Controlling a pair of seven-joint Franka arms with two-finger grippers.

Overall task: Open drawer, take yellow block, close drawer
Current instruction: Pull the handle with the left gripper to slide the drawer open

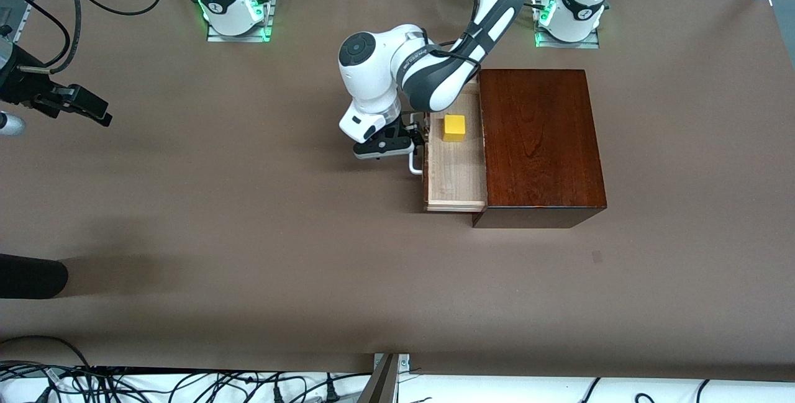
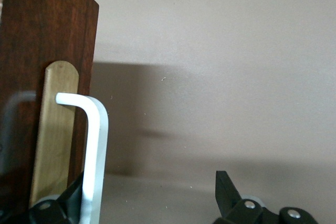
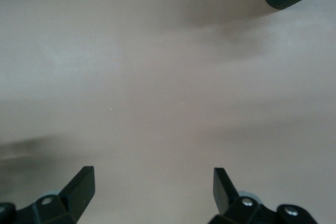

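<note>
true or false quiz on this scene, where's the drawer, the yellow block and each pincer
1. The drawer is pulled partly out of the wooden box. True.
2. The yellow block sits on top of the box. False: it lies inside the open drawer.
3. The left pincer is at the white handle with its jaws open. True.
4. The left pincer holds the block. False: it holds nothing.
5. The right pincer hangs over bare table, open. True.
</note>
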